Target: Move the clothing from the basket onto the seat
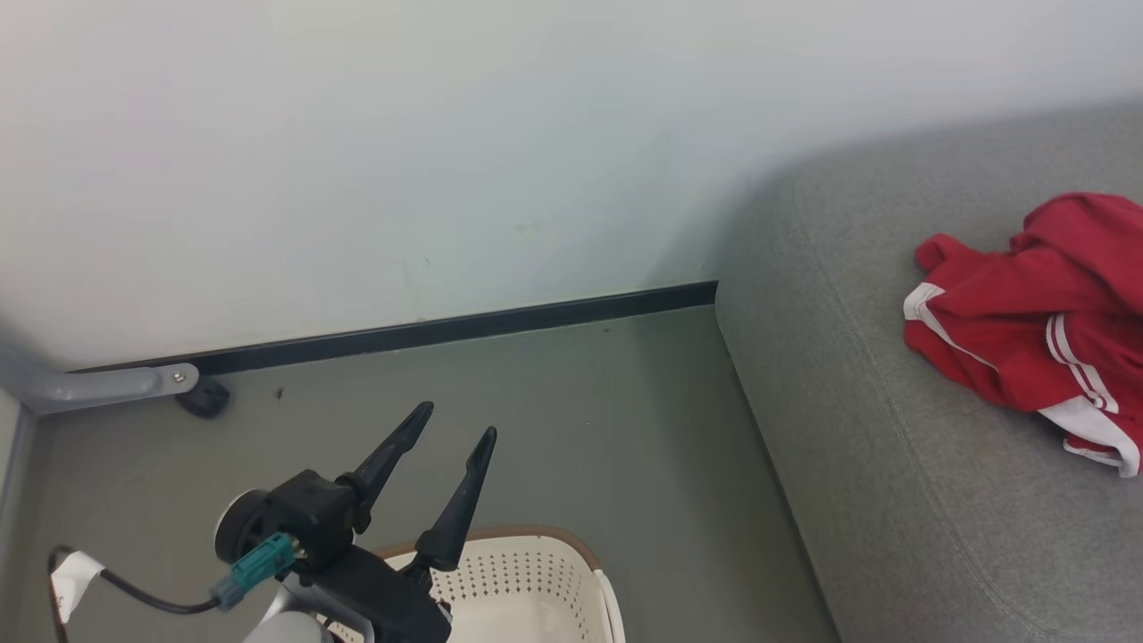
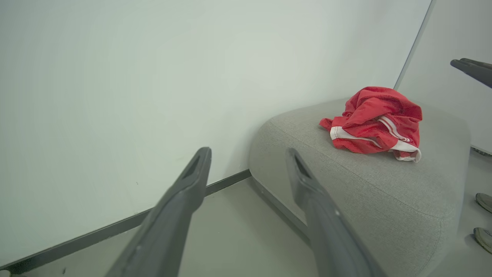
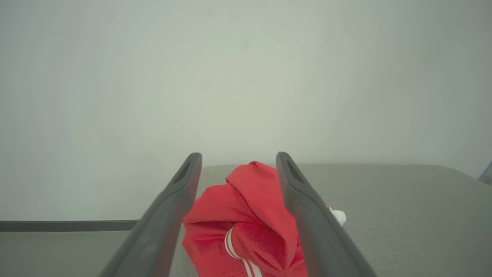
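- The clothing [image 1: 1009, 321] lies as a crumpled heap on the seat [image 1: 848, 464], at 3 o'clock in the head view, in from the rounded corner.
- The right gripper [image 3: 238, 156] is the nearer one. In its wrist view the heap sits at 6 o'clock, framed between its two fingers. They are spread and grip nothing. The left wrist view shows a right fingertip [image 2: 471, 68] raised clear of the heap, at 2 o'clock from it.
- The left gripper [image 1: 458, 421] hangs at 7 o'clock in the head view, fingers spread and empty, aimed at 1 o'clock toward the wall [image 1: 446, 161]. From them the heap is well apart, between 2 and 3 o'clock.
- The basket [image 1: 527, 576] sits at 6 o'clock, just beneath and behind the left fingers and partly hidden by that arm. The bit of inner wall on show has no red against it. Whether more clothing lies lower down I cannot tell.
- In the head view the heap's long axis runs from 10 to 4 o'clock, a red fold at the 10 end and the white band at the 4 end, cut by the picture's edge. Being bunched, it points nowhere firmly.
- This garment is on the seat, not in the basket. Should the basket hold more, the left arm is better placed. Its fingers point away from the basket, though, and would need to tip down and back toward 6 o'clock.
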`<state>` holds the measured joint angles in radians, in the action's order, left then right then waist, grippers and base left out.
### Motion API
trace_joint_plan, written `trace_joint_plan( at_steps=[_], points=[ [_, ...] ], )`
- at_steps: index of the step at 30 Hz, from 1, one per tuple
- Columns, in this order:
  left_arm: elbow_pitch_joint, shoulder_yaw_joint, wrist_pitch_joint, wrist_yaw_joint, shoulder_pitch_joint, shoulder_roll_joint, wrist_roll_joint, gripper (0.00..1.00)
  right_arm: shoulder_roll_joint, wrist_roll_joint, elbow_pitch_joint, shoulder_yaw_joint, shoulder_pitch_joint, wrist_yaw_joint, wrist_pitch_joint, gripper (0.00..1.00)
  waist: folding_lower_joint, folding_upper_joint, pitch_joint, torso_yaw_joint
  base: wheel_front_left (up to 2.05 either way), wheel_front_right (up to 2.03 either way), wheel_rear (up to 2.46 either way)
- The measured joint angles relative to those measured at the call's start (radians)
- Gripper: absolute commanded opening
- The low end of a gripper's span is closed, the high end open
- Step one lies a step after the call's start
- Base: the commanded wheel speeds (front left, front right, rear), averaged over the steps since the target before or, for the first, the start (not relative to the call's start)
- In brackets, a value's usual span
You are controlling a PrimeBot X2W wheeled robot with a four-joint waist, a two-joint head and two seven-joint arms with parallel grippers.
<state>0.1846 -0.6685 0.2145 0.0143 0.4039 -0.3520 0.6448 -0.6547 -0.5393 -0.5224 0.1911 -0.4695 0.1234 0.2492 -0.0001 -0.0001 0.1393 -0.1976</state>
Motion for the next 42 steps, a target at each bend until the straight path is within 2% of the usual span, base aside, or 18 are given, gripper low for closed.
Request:
trace_joint_plan(
  at_steps=[13,19,20,29,32,35,42],
  points=[
    [0.017,0.07,0.017,-0.048,-0.087,-0.023,0.05,1.0,0.04,-0.017,0.218,-0.025,0.175,-0.002,0.0,1.0,0.0001,0.0,-0.084,0.1,0.0,0.0,0.0],
    [0.018,0.113,0.018,-0.069,-0.127,-0.045,0.058,1.0,0.098,-0.034,0.296,-0.053,0.251,-0.039,0.0,1.0,0.0001,0.0,-0.109,0.144,0.0,0.0,0.0],
    [0.017,0.121,0.024,-0.078,-0.139,-0.05,0.058,1.0,0.117,-0.039,0.317,-0.059,0.283,-0.054,0.0,1.0,0.0001,0.0001,-0.116,0.158,0.0,0.0,0.0],
    [0.008,0.183,0.028,-0.095,-0.202,-0.057,0.094,1.0,0.181,-0.021,0.39,-0.056,0.386,-0.099,0.0,1.0,0.0,0.0001,-0.138,0.208,0.0,0.0,0.0],
    [-0.002,0.218,0.03,-0.103,-0.236,-0.056,0.113,1.0,0.21,-0.014,0.411,-0.047,0.391,-0.111,0.0,1.0,0.0,0.0001,-0.141,0.216,0.0,0.0,0.0],
    [-0.01,0.245,0.035,-0.111,-0.255,-0.049,0.119,1.0,0.227,-0.012,0.411,-0.055,0.416,-0.14,0.0,1.0,0.0001,0.0001,-0.143,0.22,0.0,0.0,0.0],
    [-0.026,0.284,0.035,-0.112,-0.293,-0.03,0.12,1.0,0.255,0.013,0.424,-0.059,0.455,-0.16,0.0,1.0,0.0001,0.0001,-0.142,0.22,0.0,0.0,0.0]
  ],
)
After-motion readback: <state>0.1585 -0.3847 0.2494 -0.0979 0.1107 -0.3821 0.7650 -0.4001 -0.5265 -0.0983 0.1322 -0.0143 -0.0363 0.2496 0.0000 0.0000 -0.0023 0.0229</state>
